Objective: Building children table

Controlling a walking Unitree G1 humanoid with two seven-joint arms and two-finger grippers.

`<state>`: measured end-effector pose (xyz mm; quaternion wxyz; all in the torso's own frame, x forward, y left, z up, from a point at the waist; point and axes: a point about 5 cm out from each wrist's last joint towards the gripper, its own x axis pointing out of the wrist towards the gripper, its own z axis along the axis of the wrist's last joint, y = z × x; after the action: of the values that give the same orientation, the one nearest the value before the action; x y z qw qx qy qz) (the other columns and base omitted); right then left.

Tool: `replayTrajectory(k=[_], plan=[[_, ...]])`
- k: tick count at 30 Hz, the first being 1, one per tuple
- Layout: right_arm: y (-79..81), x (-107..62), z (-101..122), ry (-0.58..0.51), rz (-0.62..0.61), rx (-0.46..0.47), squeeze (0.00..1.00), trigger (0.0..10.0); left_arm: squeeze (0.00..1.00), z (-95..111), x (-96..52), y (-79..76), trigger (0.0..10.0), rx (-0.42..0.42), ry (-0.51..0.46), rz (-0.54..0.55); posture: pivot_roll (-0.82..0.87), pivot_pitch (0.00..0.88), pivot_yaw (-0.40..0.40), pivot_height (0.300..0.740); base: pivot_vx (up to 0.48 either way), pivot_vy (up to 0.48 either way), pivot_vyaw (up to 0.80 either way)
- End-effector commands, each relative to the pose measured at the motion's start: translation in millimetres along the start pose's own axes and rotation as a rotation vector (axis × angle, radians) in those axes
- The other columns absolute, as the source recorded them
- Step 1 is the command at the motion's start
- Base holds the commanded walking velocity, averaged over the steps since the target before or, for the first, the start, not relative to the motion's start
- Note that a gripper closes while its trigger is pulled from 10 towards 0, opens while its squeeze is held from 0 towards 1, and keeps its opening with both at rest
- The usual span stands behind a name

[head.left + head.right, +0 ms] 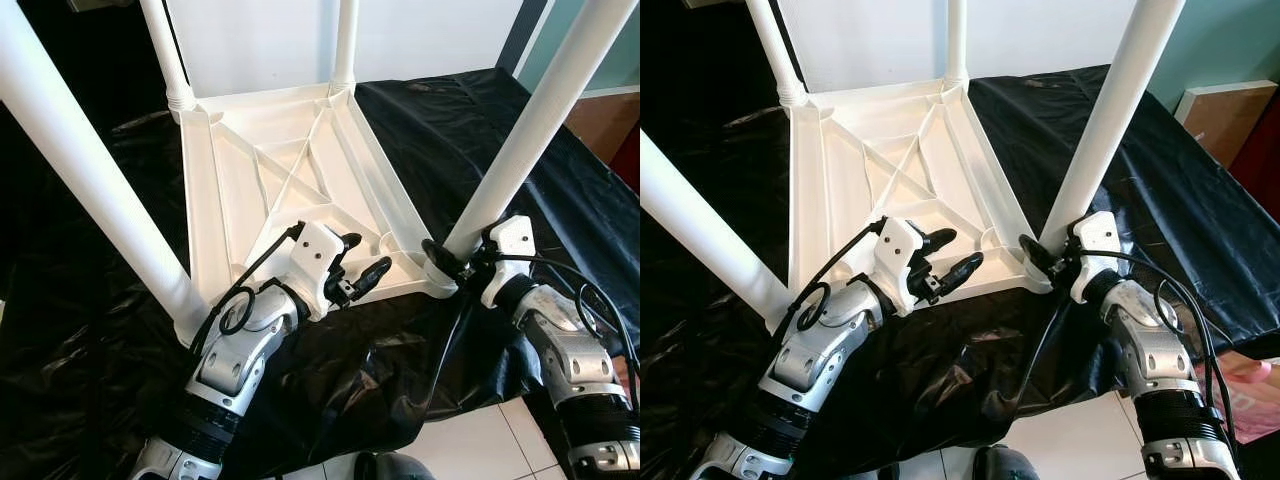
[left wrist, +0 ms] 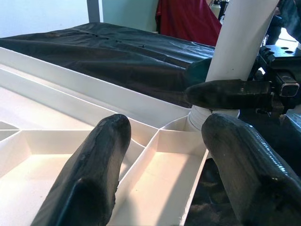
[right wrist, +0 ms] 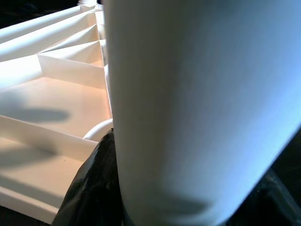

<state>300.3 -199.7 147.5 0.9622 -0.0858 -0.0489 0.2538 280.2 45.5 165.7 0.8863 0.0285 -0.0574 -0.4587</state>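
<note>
A white plastic children's tabletop (image 1: 290,190) lies upside down, ribbed underside up, on a bench draped in crinkled black plastic sheeting (image 1: 450,130), with four white tubular legs standing in its corners — far left (image 1: 165,50), far right (image 1: 345,45), near left (image 1: 90,180) and near right (image 1: 530,130). By the look of it the assembly is well advanced: every corner carries a leg, and what seems left is seating the near right one fully and turning the table upright. The right hand (image 1: 455,265) is clamped round the base of the near right leg at its corner socket, its black fingers pressed against the white tube. The left hand (image 1: 360,262) hovers over the near edge of the tabletop, fingers spread apart and holding nothing, pointed toward that same corner. All four legs run out of the top of the frame, so their free ends cannot be seen. Whether each leg is locked home in its socket is hard to judge — the near right joint is partly covered by the right hand's fingers, and the near left joint sits behind the left arm's cable (image 1: 240,300).
</note>
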Motion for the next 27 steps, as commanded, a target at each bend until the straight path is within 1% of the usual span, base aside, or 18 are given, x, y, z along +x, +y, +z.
replayTrajectory(k=[1,3,4,6,8,11,12,13,15,16,17,18,20,22,23,25,26,27], plan=[[6.5,-4.2,-16,0.082,-0.026,0.001,0.0,10.0,0.0,-2,-1.0,-4.2,10.0,-0.001,0.002,-0.04,0.0,0.103,-0.041,0.74,0.0,0.0,0.0],[6.9,-4.2,-16,0.087,-0.047,0.0,0.0,10.0,0.0,-2,-1.0,-4.4,10.0,-0.001,0.002,-0.04,0.0,0.104,-0.041,0.74,0.0,0.0,0.0],[8.7,-3.5,-17,0.092,-0.094,0.003,0.0,10.0,0.0,-2,-1.0,-4.1,10.0,-0.003,0.003,-0.04,0.0,0.107,-0.04,0.74,0.0,0.0,0.0],[9.4,-3.2,-17,0.092,-0.107,0.008,0.0,10.0,0.0,-2,-1.1,-3.9,10.0,-0.003,0.003,-0.04,0.0,0.109,-0.036,0.74,0.0,0.0,0.0],[15.4,-1.2,-16,0.082,-0.197,0.032,0.0,10.0,0.0,-3,-1.1,-4.4,10.0,-0.005,0.006,-0.043,0.0,0.117,-0.033,0.74,0.0,0.0,0.0],[18.0,-0.8,-15,0.078,-0.21,0.04,0.0,10.0,0.0,-3,-1.1,-4.5,10.0,-0.006,0.006,-0.043,0.0,0.117,-0.033,0.74,0.0,0.0,0.0],[22.7,-0.1,-15,0.073,-0.251,0.068,0.0,10.0,0.0,-2,-1.2,-4.6,10.0,-0.007,0.006,-0.044,0.0,0.12,-0.032,0.74,0.0,0.0,0.0],[22.7,-0.1,-15,0.073,-0.251,0.068,0.0,10.0,0.0,-2,-1.2,-4.6,10.0,-0.007,0.006,-0.044,0.0,0.12,-0.032,0.74,0.0,0.0,0.0],[25.5,0.6,-16,0.078,-0.339,0.103,0.0,10.0,0.0,-3,-1.7,-4.3,10.0,-0.008,0.008,-0.042,0.0,0.124,-0.032,0.74,0.0,0.0,0.0],[25.5,0.6,-16,0.078,-0.339,0.103,0.0,10.0,0.0,-3,-1.7,-4.3,10.0,-0.008,0.008,-0.042,0.0,0.124,-0.032,0.74,0.0,0.0,0.0],[29.1,1.1,-17,0.084,-0.422,0.126,0.0,10.0,0.0,-3,-2.2,-4.1,10.0,-0.008,0.01,-0.04,0.0,0.126,-0.032,0.74,0.0,0.0,0.0],[29.1,1.1,-17,0.084,-0.422,0.126,0.0,10.0,0.0,-3,-2.2,-4.1,10.0,-0.008,0.01,-0.04,0.0,0.126,-0.032,0.74,0.0,0.0,0.0],[35.7,1.7,-17,0.089,-0.491,0.143,0.0,10.0,0.0,-5,-2.8,-4.2,10.0,0.002,0.019,-0.04,0.0,0.127,-0.034,0.74,0.0,0.0,0.0],[36.9,1.7,-17,0.09,-0.503,0.145,0.0,10.0,0.0,-5,-2.9,-4.3,10.0,0.004,0.021,-0.041,0.0,0.127,-0.034,0.74,0.0,0.0,0.0],[39.8,1.6,-18,0.098,-0.548,0.149,0.0,10.0,0.0,-5,-3.0,-4.4,10.0,0.004,0.021,-0.04,0.0,0.128,-0.038,0.74,0.0,0.0,0.0],[41.6,1.4,-19,0.104,-0.578,0.151,0.0,10.0,0.0,-5,-3.0,-4.5,10.0,0.002,0.02,-0.039,0.0,0.128,-0.038,0.74,0.0,0.0,0.0],[44.5,0.8,-20,0.119,-0.643,0.162,0.0,10.0,0.0,-5,-3.1,-4.7,10.0,0.0,0.019,-0.038,0.0,0.129,-0.041,0.74,0.0,0.0,0.0],[44.5,0.8,-20,0.119,-0.643,0.162,0.0,10.0,0.0,-5,-3.1,-4.7,10.0,0.0,0.019,-0.038,0.0,0.129,-0.041,0.74,0.0,0.0,0.0]])
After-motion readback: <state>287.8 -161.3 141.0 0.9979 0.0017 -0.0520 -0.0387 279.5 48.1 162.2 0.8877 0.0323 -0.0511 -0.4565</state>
